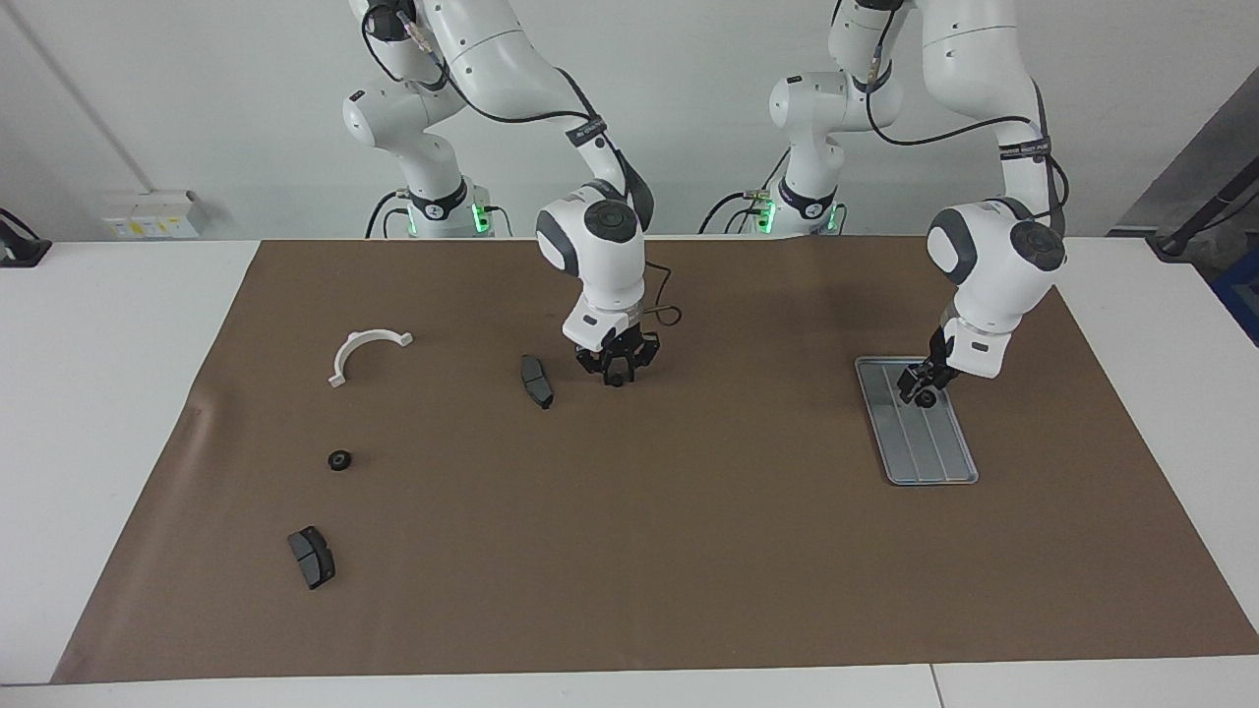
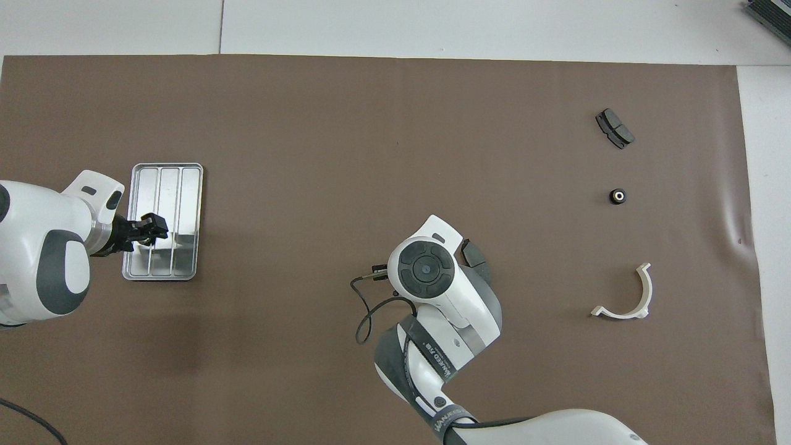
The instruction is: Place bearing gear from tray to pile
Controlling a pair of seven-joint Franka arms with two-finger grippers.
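The silver tray (image 1: 929, 452) (image 2: 164, 185) lies at the left arm's end of the table. My left gripper (image 1: 921, 389) (image 2: 151, 226) is low over the tray's end nearer the robots, closing on a small black bearing gear (image 1: 926, 398). I cannot tell whether the gear rests on the tray. The pile lies at the right arm's end: a white half-ring bracket (image 1: 366, 352) (image 2: 627, 296), two dark brake pads (image 1: 536, 381) (image 1: 312, 557) (image 2: 615, 128) and a second black bearing gear (image 1: 339, 459) (image 2: 617, 196). My right gripper (image 1: 614, 374) waits above the mat beside the nearer pad.
A brown mat (image 1: 689, 551) (image 2: 371, 123) covers the table. In the overhead view my right arm's hand (image 2: 426, 269) hides its own gripper and part of the nearer brake pad (image 2: 477, 254). A black cable (image 2: 364, 309) hangs by that hand.
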